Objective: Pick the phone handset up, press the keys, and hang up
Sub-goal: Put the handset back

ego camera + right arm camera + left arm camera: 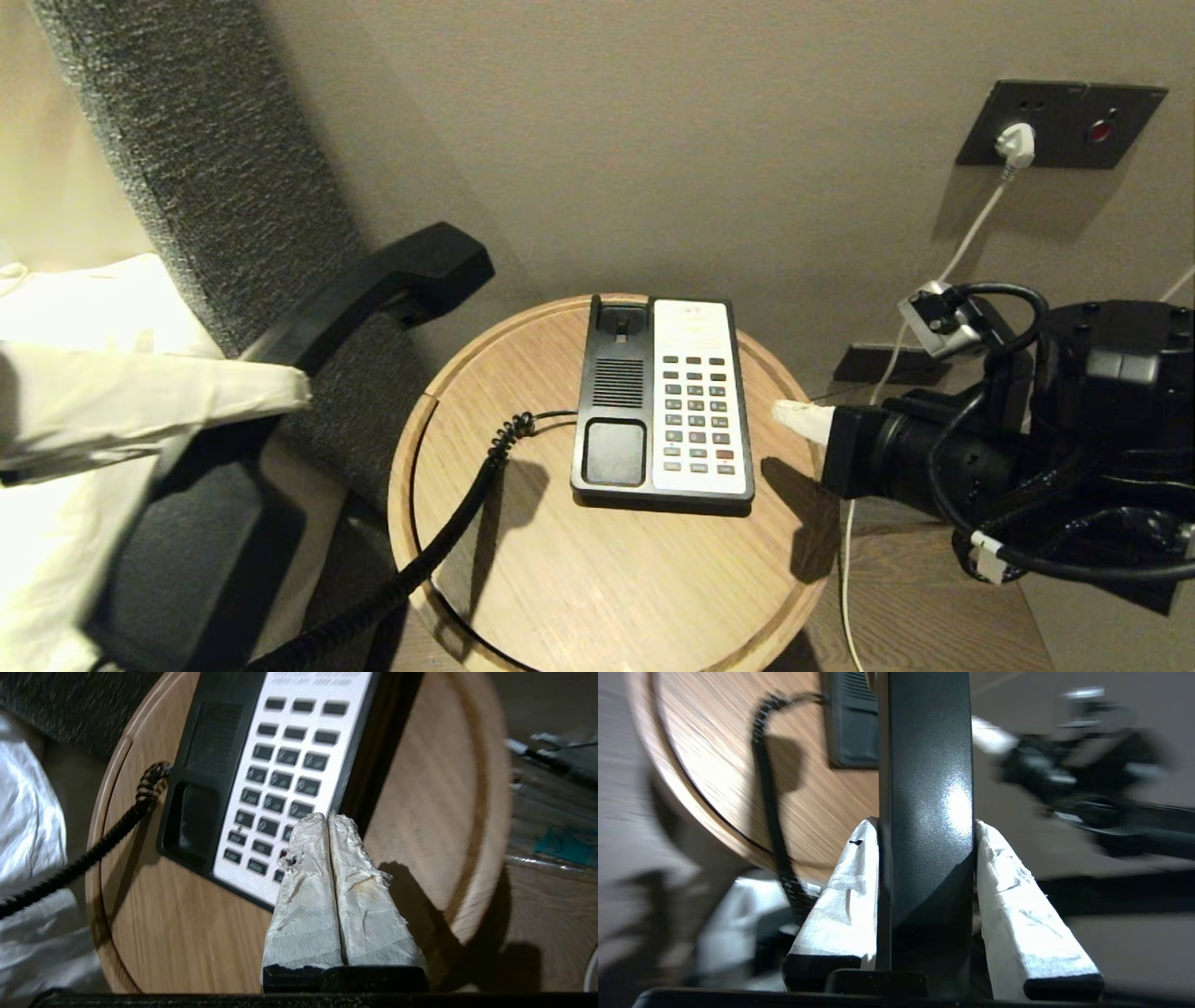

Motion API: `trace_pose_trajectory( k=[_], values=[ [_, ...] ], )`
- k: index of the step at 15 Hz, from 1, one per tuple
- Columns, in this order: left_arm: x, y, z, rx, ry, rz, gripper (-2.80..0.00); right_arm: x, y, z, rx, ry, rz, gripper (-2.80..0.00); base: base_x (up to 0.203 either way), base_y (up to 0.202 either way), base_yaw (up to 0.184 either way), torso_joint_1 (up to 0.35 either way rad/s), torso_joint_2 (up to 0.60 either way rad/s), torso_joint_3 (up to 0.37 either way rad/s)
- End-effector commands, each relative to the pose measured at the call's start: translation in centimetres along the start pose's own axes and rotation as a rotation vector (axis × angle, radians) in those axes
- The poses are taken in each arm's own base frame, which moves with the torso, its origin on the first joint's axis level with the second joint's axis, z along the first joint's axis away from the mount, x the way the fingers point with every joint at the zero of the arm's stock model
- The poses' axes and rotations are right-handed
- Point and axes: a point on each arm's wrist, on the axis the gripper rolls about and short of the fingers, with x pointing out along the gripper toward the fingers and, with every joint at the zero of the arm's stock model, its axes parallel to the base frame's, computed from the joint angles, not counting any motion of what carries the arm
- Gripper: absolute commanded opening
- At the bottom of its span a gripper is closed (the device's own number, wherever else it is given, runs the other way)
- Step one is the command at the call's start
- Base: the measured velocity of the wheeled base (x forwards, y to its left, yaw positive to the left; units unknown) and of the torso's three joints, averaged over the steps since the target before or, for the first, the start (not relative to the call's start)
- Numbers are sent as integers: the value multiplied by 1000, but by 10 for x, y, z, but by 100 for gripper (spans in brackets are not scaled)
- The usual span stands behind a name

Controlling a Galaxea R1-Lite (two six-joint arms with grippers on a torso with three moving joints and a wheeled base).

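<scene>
The black phone handset (392, 280) is lifted off its cradle and hangs to the left of the table, above the bed edge. My left gripper (280, 373) is shut on the handset's slim middle. In the left wrist view the white-wrapped fingers (845, 896) press both sides of the handset (924, 812). The black coiled cord (485, 467) runs from the phone base (616, 411) off the table's left front. My right gripper (789, 415) is shut and hovers at the base's right edge. Its tips (327, 817) are over the tabletop just beside the base.
The phone base stands on a round wooden table (607, 579) with a raised rim. A grey padded panel (205, 187) and white bedding (56, 308) lie to the left. A wall socket with a white plug (1016, 145) and its cable are at the back right.
</scene>
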Motion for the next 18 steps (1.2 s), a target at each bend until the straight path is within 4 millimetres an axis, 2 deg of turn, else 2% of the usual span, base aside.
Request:
trace_pose_trajectory(
  k=[1,3,5,9,13,18],
  values=[
    [46,-5,1,43,62,93,-280,-6,-5,9,14,-43,-16,-280,0,0,0,0,0,0],
    [86,-10,5,83,43,172,-280,-9,-10,14,22,-68,-35,-280,0,0,0,0,0,0],
    [117,-17,10,115,34,220,-280,-12,-13,17,28,-97,-71,-280,0,0,0,0,0,0],
    [166,-26,13,143,50,283,-280,-14,-30,24,51,-133,-149,-280,0,0,0,0,0,0],
    [195,-27,3,166,96,320,-280,-20,-34,29,58,-156,-158,-280,0,0,0,0,0,0],
    [220,-31,7,170,78,346,-280,-23,-36,24,57,-143,-156,-280,0,0,0,0,0,0]
  ],
)
